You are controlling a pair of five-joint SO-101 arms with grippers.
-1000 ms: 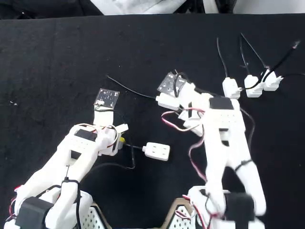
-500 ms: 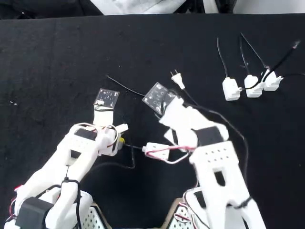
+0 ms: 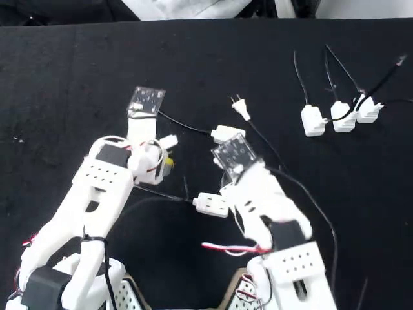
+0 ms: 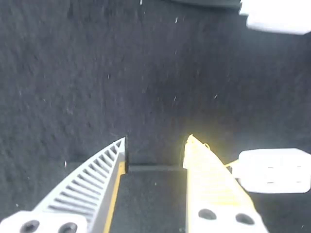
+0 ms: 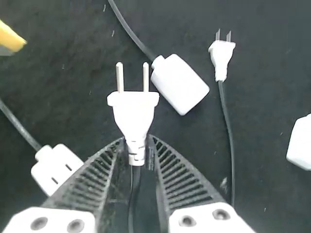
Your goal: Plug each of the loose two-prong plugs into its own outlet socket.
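My right gripper [image 5: 137, 145] is shut on the neck of a white two-prong plug [image 5: 133, 104], whose prongs point away from the wrist. A white socket [image 5: 180, 90] on a black cord lies just ahead, and a second socket [image 5: 53, 170] sits close beside the fingers. Farther off lies a smaller loose plug [image 5: 222, 53]. From above, the right arm [image 3: 258, 194] stands between the near socket [image 3: 211, 204] and the middle socket [image 3: 227, 134], with the small plug [image 3: 240, 106] beyond. My left gripper [image 4: 155, 145] is open over bare cloth, a white socket [image 4: 274, 170] beside its yellow finger [image 4: 204, 170].
Three more white sockets [image 3: 313, 121], [image 3: 342, 119], [image 3: 368, 111] with black cords sit at the far right. Black cords trail across the black tablecloth [image 3: 64, 77] between the arms. The left arm [image 3: 103, 187] stands left of the near socket. White fabric lies past the far edge.
The right arm has drawn back from the far middle toward the near socket, still holding the plug, uncovering the small loose plug. The left arm has stretched farther away from its base.
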